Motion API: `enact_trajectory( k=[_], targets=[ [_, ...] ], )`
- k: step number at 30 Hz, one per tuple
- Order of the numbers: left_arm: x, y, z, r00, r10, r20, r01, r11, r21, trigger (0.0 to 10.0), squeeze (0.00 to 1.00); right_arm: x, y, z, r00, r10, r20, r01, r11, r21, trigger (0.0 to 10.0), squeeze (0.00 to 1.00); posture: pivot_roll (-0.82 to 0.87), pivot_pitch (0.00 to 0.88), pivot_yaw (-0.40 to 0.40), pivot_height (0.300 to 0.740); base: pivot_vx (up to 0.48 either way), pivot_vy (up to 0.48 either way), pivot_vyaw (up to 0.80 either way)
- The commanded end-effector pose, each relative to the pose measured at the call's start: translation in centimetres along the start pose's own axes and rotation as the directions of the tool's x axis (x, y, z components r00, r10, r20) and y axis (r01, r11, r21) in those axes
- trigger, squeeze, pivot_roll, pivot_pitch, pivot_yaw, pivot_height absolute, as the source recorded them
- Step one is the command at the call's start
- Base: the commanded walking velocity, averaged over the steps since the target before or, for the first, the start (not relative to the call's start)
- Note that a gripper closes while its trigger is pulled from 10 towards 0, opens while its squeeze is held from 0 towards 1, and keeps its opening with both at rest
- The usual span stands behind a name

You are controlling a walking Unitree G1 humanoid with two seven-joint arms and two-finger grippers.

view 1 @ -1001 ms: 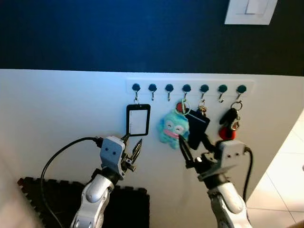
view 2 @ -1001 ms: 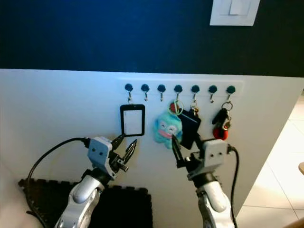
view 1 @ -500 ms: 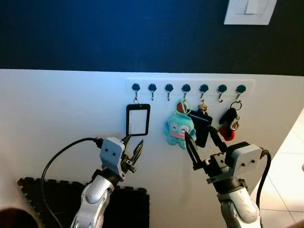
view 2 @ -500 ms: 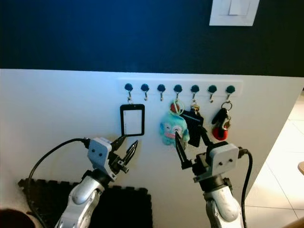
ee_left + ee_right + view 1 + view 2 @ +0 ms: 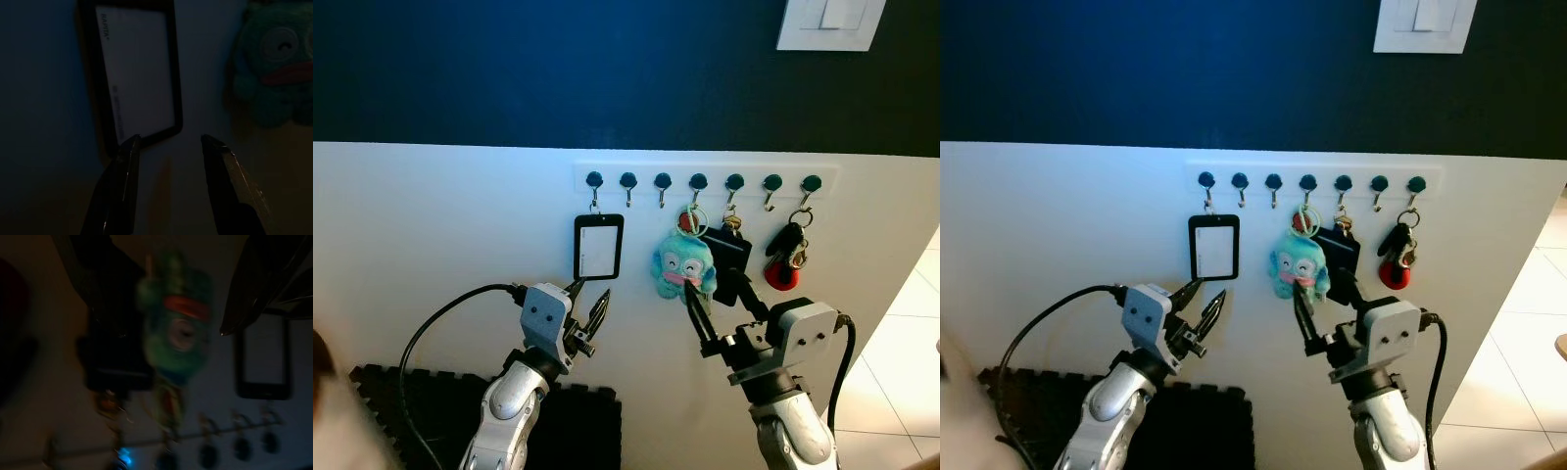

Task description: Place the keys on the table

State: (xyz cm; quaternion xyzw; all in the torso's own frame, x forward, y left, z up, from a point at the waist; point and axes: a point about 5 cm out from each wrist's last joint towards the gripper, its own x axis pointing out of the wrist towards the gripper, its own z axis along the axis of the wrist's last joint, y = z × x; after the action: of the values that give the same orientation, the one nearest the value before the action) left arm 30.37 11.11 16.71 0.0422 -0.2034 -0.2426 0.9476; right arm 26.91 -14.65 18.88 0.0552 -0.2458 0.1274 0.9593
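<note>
A white hook rack (image 5: 705,180) on the wall carries a black card holder (image 5: 598,247), a teal plush keyring (image 5: 683,266), a black key pouch (image 5: 726,259) and a red-and-black bunch of keys (image 5: 786,257). My right gripper (image 5: 713,286) is open and raised just below the plush and the pouch, one finger's tip touching or overlapping the plush's lower edge. The right wrist view shows the plush (image 5: 178,328) blurred beside the pouch (image 5: 112,352). Below the card holder's bottom edge my left gripper (image 5: 590,291) is open and holds nothing; in its wrist view the card holder (image 5: 134,73) lies just past the fingertips (image 5: 131,147).
A white light switch (image 5: 829,22) sits high on the dark blue upper wall. A black foam mat (image 5: 440,411) lies on the floor at the lower left. Pale floor tiles (image 5: 901,392) extend to the right. A blurred shape (image 5: 328,392) crosses the left edge.
My right gripper rose and swung to the right, then came back left under the plush, which shifted slightly right on its hook. The left arm has not moved.
</note>
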Motion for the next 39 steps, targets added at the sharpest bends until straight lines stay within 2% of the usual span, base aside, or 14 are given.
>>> enact_trajectory(
  k=[1,5,11,17,19,26,30,34,36,39],
  targets=[
    [-0.2,-0.2,-0.1,1.0,-0.011,-0.001,0.011,1.0,-0.003,10.0,0.0,0.0,-0.4,-0.7,0.999,-0.02,-0.041,0.021,0.999,0.034,10.0,0.0,0.03,0.075,0.009,0.74,0.0,0.0,0.0],
    [-0.2,-0.4,-0.1,1.0,-0.019,0.001,0.019,1.0,-0.004,10.0,0.0,0.4,-1.1,-1.7,0.995,-0.027,-0.094,0.034,0.997,0.074,10.0,0.0,0.03,0.076,0.006,0.74,0.0,0.0,0.0],
    [-0.2,-0.5,-0.1,1.0,-0.023,0.001,0.023,1.0,-0.004,10.0,0.0,1.2,-1.4,-2.0,0.995,-0.026,-0.092,0.034,0.996,0.088,10.0,0.0,0.03,0.077,0.004,0.74,0.0,0.0,0.0],
    [-0.4,-0.5,-0.1,1.0,-0.024,-0.001,0.024,1.0,0.0,10.0,0.0,2.1,-1.0,-1.9,0.997,0.021,-0.075,-0.012,0.993,0.119,10.0,0.0,0.04,0.075,0.001,0.74,0.0,0.0,0.0],
    [-0.4,-0.4,-0.1,1.0,-0.021,-0.002,0.021,1.0,0.004,10.0,0.0,2.5,-0.4,-2.0,0.994,0.072,-0.078,-0.061,0.989,0.134,10.0,0.0,0.04,0.069,-0.003,0.74,0.0,0.0,0.0],
    [-0.5,-0.3,0.0,1.0,-0.02,-0.002,0.02,1.0,0.008,10.0,0.0,2.3,1.1,-2.3,0.978,0.188,-0.089,-0.174,0.975,0.141,10.0,0.0,0.05,0.067,-0.005,0.74,0.0,0.0,0.0],
    [-0.6,-0.2,-0.1,1.0,-0.02,-0.006,0.02,1.0,0.013,10.0,0.0,1.5,1.9,-2.5,0.962,0.255,-0.101,-0.24,0.961,0.139,10.0,0.0,0.05,0.065,-0.004,0.74,0.0,0.0,0.0],
    [-0.7,-0.2,-0.1,1.0,-0.02,-0.009,0.02,1.0,0.014,10.0,0.0,1.2,2.0,-2.6,0.959,0.26,-0.11,-0.244,0.96,0.14,10.0,0.0,0.04,0.066,-0.003,0.74,0.0,0.0,0.0],
    [-0.7,-0.2,-0.2,1.0,-0.022,-0.011,0.022,1.0,0.014,10.0,0.0,0.7,1.7,-3.0,0.964,0.232,-0.127,-0.215,0.967,0.134,10.0,0.0,0.04,0.068,0.005,0.74,0.0,0.0,0.0],
    [-0.5,-0.4,-0.2,1.0,-0.028,-0.011,0.028,1.0,0.012,10.0,0.0,0.9,1.1,-3.1,0.974,0.19,-0.121,-0.174,0.976,0.134,10.0,0.0,0.04,0.07,0.008,0.74,0.0,0.0,0.0]
  ],
)
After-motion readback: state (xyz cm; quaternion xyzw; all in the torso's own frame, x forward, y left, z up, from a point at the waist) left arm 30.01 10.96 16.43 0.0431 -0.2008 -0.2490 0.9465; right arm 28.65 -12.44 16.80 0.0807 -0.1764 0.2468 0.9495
